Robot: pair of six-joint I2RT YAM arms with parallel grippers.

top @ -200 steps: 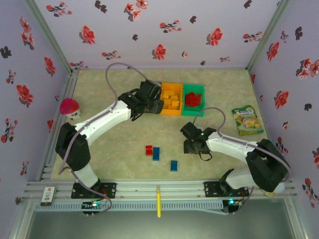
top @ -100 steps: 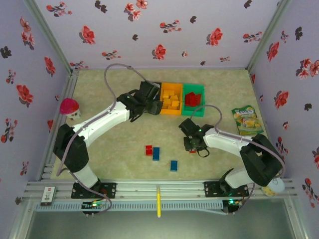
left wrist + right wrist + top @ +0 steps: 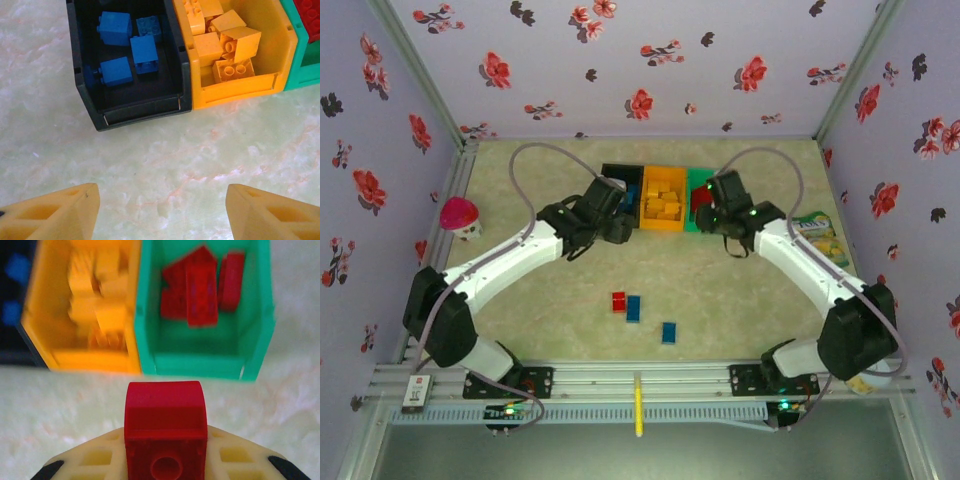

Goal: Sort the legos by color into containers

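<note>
Red: found one brick (image 3: 165, 405) clamped in right gripper (image 3: 165, 440), green bin (image 3: 200, 362) just ahead of the fingertips, more red pieces inside. Found left gripper (image 3: 162, 210) released, holding nothing; black bin (image 3: 140, 107) and orange bin (image 3: 240, 90) ahead, holding blue and yellow. Judged nearly done: one loose red brick (image 3: 618, 301) and two blue bricks (image 3: 633, 308) outstanding, well behind both grippers. Read no labels; snack packet (image 3: 827, 235) print too small.
</note>
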